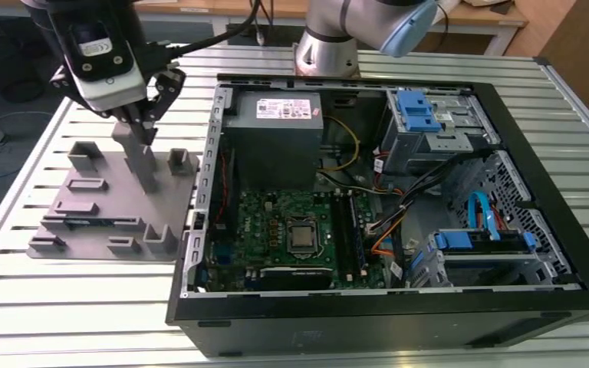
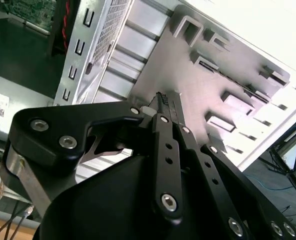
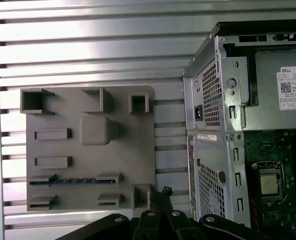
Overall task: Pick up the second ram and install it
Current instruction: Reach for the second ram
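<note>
Desk: slatted metal desk [image 1: 28, 307] carries everything, and its flat ribs give the fixtures a level base.
Computer case: open black tower [image 1: 499, 100] lies on its side just beside the grey plate. Its side panel is off, so the green motherboard [image 1: 264, 215] faces up and can be reached from above.
Grey plate: flat fixture plate [image 3: 138, 150] with raised holders and one tall post. I take it to be a parts rack, set next to the case to keep the carry short.
Gripper: the gripper [image 1: 143, 130] hangs above the plate, over the tall post as the exterior view has it. Its fingers are drawn together at the tips with nothing between them.
Second ram: the second ram [image 3: 70, 181] is in the plate, standing on its long edge between two low holders in the row next to the plate's outermost one. It is well apart from the gripper and untouched. Stood like this, its top edge is free to be pinched. It shows as a thin blue-green strip with darker patches along it.
</note>
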`<move>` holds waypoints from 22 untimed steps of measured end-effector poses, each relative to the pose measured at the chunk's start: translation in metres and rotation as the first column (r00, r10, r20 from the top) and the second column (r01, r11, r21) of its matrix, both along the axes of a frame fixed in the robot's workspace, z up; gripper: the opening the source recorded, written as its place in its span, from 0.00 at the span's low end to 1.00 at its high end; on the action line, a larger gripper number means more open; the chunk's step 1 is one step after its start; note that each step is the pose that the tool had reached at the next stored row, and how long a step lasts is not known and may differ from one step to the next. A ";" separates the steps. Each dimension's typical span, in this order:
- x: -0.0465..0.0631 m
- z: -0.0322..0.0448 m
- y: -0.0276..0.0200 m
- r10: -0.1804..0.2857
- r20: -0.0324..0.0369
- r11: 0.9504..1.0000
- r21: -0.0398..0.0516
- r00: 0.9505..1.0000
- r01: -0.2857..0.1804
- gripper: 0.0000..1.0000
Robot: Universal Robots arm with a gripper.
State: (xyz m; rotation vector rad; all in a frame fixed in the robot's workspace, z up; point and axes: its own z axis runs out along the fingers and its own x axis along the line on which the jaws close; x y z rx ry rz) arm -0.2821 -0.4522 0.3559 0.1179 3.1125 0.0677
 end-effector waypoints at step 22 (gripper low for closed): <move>-0.052 -0.0156 -0.0104 0.000 0.000 1.000 0.000 1.000 0.000 0.11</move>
